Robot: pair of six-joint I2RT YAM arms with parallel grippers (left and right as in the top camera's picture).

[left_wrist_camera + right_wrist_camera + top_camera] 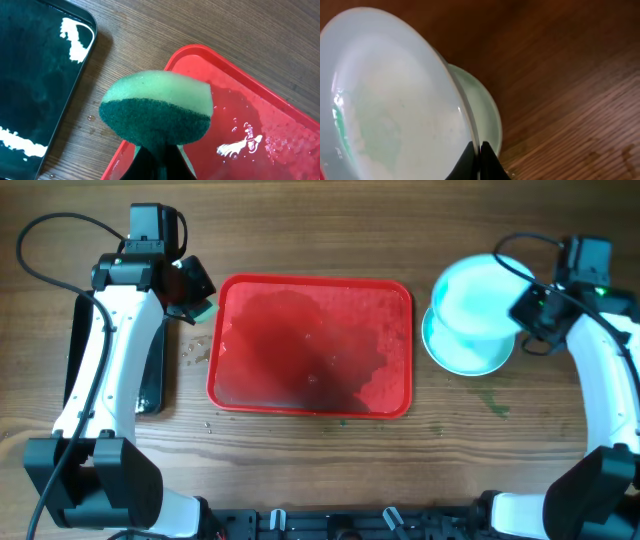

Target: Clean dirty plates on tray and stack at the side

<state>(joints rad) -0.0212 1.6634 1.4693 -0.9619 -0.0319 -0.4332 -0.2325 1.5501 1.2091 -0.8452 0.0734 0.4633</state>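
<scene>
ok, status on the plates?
Left gripper shut on sponge, at a corner of the tray. Right gripper shut on plate by its rim, over the stack beside the tray. Tray wet, no plates on it. Nothing in the way.

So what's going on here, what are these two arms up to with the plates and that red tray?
It looks like a dish-cleaning job near its end. The right gripper pinches the rim of a pale aqua plate, holding it over another plate that lies on the table to the right of the red tray. The left gripper grips a green sponge by the tray's left edge, next to a black tray. The red tray is wet and holds no plates.
</scene>
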